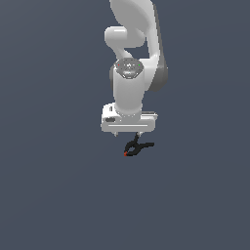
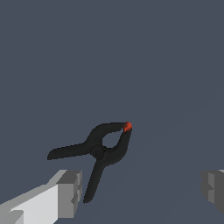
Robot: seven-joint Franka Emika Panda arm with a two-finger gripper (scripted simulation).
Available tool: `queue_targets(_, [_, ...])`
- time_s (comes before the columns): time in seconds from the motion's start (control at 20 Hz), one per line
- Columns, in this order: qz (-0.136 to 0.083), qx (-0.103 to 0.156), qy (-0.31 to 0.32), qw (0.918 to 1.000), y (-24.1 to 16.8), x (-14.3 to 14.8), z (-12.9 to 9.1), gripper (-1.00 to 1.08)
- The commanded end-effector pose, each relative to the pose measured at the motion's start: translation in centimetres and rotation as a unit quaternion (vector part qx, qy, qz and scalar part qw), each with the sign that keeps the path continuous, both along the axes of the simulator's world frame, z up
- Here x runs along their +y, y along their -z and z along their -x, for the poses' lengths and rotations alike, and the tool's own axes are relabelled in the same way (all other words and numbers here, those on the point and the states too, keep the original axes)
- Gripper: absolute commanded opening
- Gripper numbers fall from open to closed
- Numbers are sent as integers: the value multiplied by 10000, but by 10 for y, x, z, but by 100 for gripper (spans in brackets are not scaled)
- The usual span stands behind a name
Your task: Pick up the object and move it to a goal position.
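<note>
On a plain dark grey-blue table [image 1: 53, 195], a small black spring clamp, the object [image 1: 135, 147], lies flat with its red-orange tip [image 1: 126, 154] pointing toward the exterior view's left and its two straight handles spread the other way. Directly above the object hangs the white gripper [image 1: 128, 134] of a single white robot arm [image 1: 131, 58]. The arm reaches down from the top of the exterior view, its wrist vertical and the gripper pointing straight down at the object. In the wrist view the gripper's two grey fingers [image 2: 70, 192] stand wide apart, holding nothing, with the object [image 2: 98, 151] lying between them but nearer one finger, and not touching either. The task appears to be at an early stage: the gripper is lined up over the object, but the grasp, the lift and the carry to the goal are all still to do. No goal marker is visible in either view.
</note>
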State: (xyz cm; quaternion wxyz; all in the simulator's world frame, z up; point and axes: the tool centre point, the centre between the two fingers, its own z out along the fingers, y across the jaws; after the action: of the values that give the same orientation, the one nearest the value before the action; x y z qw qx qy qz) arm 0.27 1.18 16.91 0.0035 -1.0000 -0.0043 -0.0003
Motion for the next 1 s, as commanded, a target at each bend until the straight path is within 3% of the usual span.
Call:
queue_targets(0.0, [0,0,0,10000,0,0,0,100])
queue_targets(0.5, [-2,-152,347,9993,-6,-27,-12,100])
queue_targets(0.95, [-9,-136,498,9987,-1,-22,-10,100])
